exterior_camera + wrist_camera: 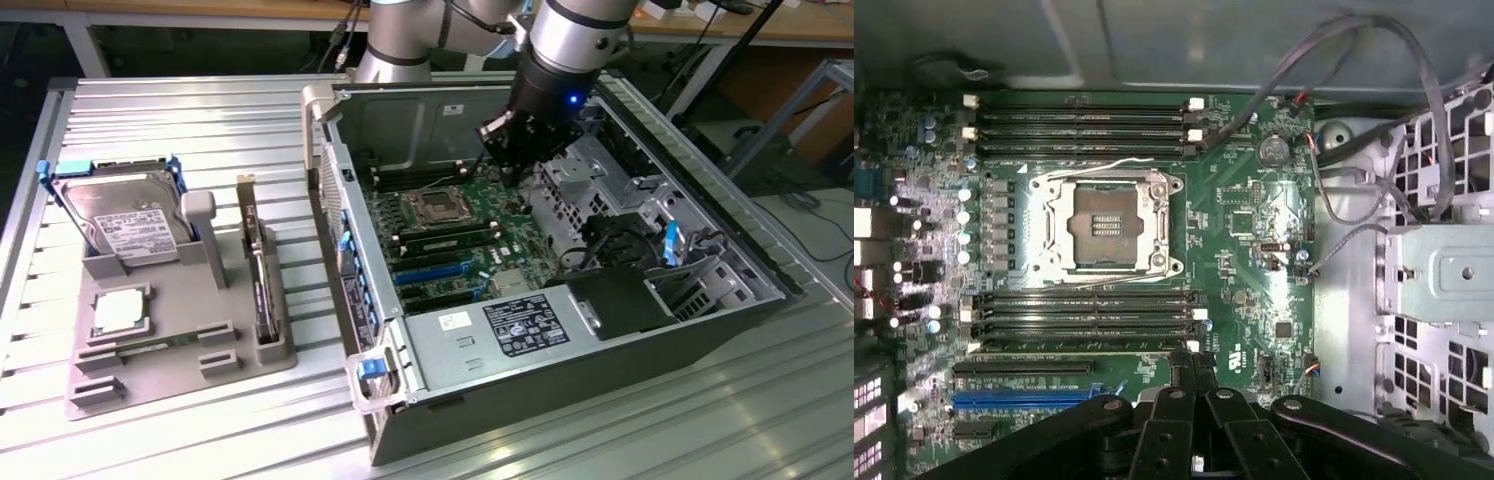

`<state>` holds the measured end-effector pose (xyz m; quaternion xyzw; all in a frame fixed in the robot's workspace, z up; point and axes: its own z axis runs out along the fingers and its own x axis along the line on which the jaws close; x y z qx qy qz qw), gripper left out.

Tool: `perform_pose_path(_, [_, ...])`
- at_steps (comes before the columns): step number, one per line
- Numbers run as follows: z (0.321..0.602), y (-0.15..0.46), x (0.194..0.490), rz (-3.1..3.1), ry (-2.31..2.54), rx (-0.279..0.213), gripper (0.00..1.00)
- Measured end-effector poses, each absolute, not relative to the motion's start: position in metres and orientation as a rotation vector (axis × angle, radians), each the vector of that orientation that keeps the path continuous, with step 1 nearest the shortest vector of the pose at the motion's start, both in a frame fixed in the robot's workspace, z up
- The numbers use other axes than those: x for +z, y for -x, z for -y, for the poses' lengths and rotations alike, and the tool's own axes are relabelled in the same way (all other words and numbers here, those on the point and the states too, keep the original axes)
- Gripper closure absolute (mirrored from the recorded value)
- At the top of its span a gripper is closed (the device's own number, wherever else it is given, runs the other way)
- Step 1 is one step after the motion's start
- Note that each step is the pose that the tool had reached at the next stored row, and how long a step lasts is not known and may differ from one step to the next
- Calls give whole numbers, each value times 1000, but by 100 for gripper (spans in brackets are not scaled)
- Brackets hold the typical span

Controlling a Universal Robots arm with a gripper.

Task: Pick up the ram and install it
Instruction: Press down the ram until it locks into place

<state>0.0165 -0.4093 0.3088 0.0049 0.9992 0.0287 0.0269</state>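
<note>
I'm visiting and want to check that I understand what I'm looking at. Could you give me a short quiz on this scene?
1. True or false: the tool hangs over the grey tray.
2. Which item stands upright at the far end of the tray? A) the hard drive B) a keyboard C) a fan
3. Fill in: the tray lies to the exterior view's ____ of the open computer case.

Key: 1 false, the tool is inside the case, above the motherboard; 2 A; 3 left.
</note>
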Motion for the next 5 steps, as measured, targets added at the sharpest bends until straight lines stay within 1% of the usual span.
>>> perform_pose_path(5, [409, -17, 309, -3086, -18, 89, 90])
